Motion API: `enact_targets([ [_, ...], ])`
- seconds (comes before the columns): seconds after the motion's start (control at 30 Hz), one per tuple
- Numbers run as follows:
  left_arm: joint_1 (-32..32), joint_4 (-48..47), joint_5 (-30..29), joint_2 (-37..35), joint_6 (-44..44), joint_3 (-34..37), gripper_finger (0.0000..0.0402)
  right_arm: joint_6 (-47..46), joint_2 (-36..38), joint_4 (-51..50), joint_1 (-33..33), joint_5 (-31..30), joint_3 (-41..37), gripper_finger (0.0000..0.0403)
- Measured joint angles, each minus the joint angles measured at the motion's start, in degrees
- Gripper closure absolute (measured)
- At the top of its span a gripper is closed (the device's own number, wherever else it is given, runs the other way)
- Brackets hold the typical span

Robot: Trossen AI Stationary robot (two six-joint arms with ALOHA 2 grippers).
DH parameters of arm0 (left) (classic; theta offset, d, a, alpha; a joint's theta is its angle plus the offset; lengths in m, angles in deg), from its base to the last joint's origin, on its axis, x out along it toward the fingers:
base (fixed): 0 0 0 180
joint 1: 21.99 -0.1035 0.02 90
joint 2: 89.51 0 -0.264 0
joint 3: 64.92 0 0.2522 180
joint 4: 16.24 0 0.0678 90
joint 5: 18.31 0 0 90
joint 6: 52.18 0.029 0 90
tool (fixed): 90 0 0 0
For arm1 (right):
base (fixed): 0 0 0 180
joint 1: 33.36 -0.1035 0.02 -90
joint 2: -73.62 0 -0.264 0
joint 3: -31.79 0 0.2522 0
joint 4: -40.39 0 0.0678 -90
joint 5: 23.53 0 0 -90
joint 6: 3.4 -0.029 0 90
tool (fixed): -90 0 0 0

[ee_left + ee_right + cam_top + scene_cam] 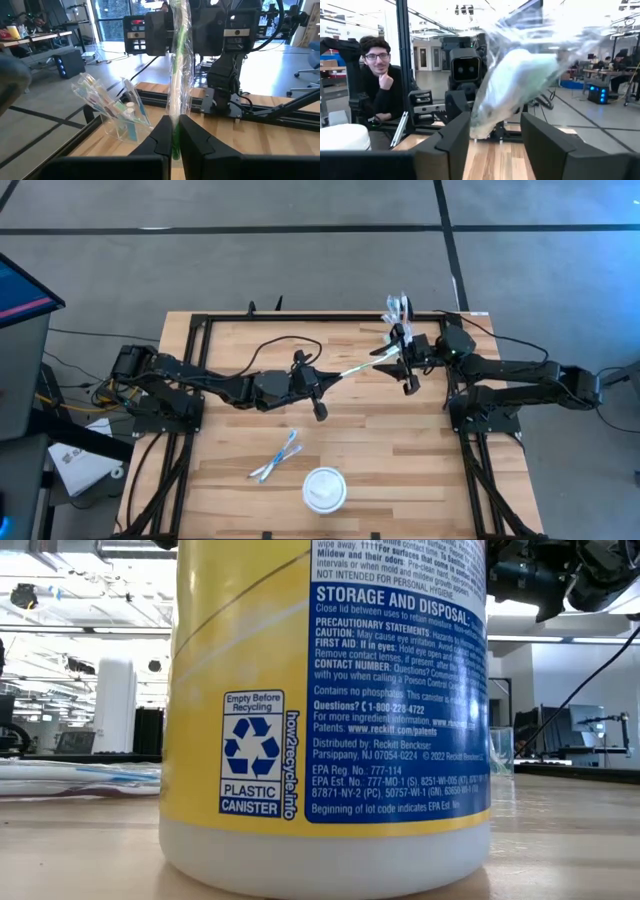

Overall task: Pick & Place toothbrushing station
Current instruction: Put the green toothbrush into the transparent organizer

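My left gripper (322, 383) is at the table's middle, shut on a green toothbrush in a clear wrapper (360, 367) that reaches toward the right arm. My right gripper (403, 360) is open at the brush's far end. Its fingers (452, 145) stand on either side of the wrapped head (512, 82); whether they touch it, I cannot tell. A clear tumbler (117, 112) with several pastel toothbrushes stands at the far edge (397, 310), looking tilted in the left wrist view. Two more toothbrushes (277, 457) lie flat on the near part of the table. My left gripper pinches the wrapped toothbrush near its handle end (175, 131) between its two fingers (161, 140). The fingers come level from the table's left and lie along the brush. The brush is lifted clear of the table and points away toward the right arm.
A round white thing (324, 488) stands near the table's front edge. A yellow plastic canister with a blue label (330, 710) fills most of the low view. A black frame (200, 320) rims the table. A person (377, 75) sits beyond the table.
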Motion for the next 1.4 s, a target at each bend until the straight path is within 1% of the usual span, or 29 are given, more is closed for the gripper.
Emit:
enact_targets([
  [0.23,0.00,0.02,0.02,0.00,0.00,0.00,0.0396,-0.48,-0.02,1.86,0.00,0.03,0.00,0.0302],
  [0.4,-0.02,-0.01,0.02,0.00,0.00,0.00,0.0397,-0.50,-0.02,2.63,-0.07,0.13,0.00,0.0340],
  [0.5,-0.02,-0.03,0.00,0.00,-0.02,0.00,0.0397,-0.26,-0.02,2.61,-0.07,0.18,0.00,0.0377],
  [0.57,-0.02,-0.06,-0.02,0.00,0.00,0.00,0.0397,0.71,0.00,2.63,-0.07,0.26,0.00,0.0391],
  [0.8,-0.02,-0.09,0.00,0.00,-0.01,0.00,0.0392,0.79,0.00,2.81,-0.07,0.41,0.02,0.0395],
  [1.13,-0.02,-0.83,-0.15,-0.33,0.01,0.00,0.0320,-0.59,-0.01,2.46,0.76,1.03,0.00,0.0398],
  [1.23,-0.02,-1.85,-0.26,-1.67,0.11,-0.04,0.0310,-2.34,-0.02,2.34,1.83,1.35,0.02,0.0398],
  [1.4,0.04,-6.69,-0.57,-4.87,-0.04,-0.04,0.0305,-3.03,0.61,-0.37,3.21,1.62,0.00,0.0398],
])
